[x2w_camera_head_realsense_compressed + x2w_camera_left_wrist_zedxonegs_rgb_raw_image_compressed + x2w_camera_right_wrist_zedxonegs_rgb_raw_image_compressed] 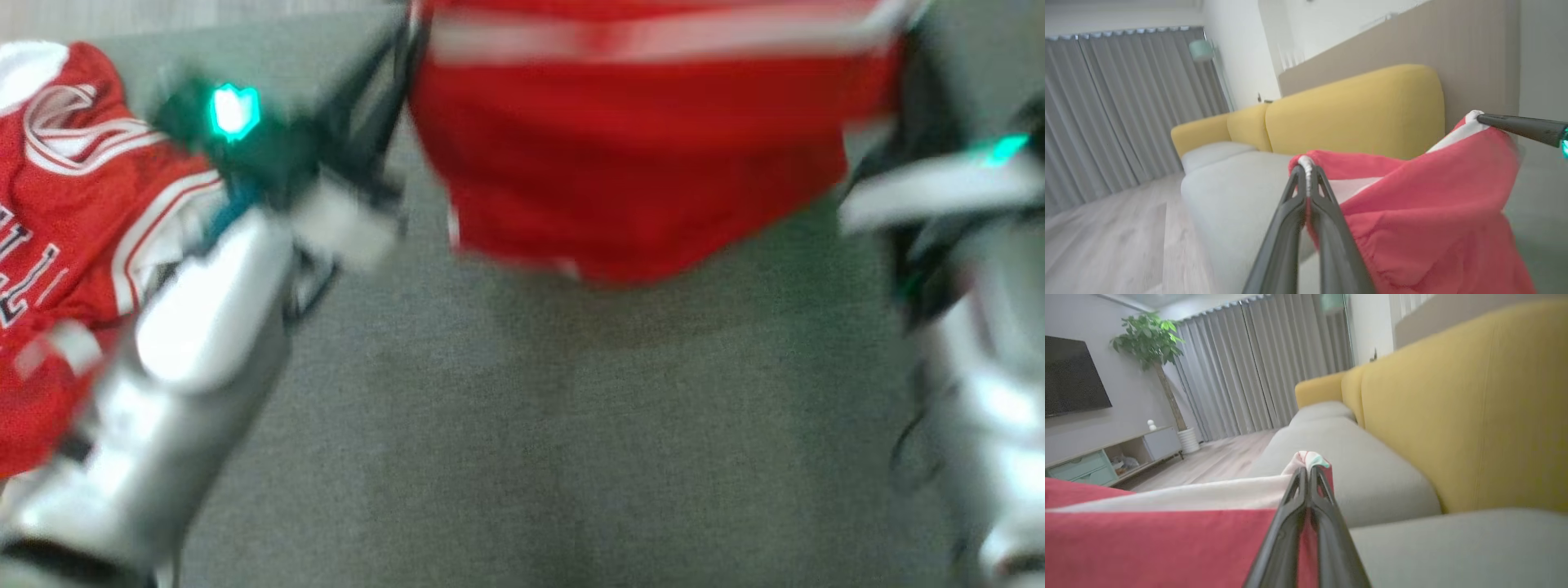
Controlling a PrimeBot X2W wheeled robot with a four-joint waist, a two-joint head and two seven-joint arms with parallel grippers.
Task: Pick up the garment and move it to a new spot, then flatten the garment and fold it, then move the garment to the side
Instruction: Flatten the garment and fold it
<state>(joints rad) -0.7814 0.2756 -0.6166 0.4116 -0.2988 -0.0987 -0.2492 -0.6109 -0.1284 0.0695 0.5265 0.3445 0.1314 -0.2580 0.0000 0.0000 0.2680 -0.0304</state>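
A red garment held up by 2 claws above the sofa.
The left claw was clenched on 1 white-trimmed corner of the garment and the right claw grasped the other corner, so the cloth sagged in the air between them, over the grey sofa seat. Another red jersey with dark, white-edged letters lay on the seat at the left, partly behind the left arm. The yellow backrest stood on the far side.

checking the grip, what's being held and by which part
Both hold the red garment, hung between them: the left gripper pinches one end of its white-banded edge, the right gripper the other end.
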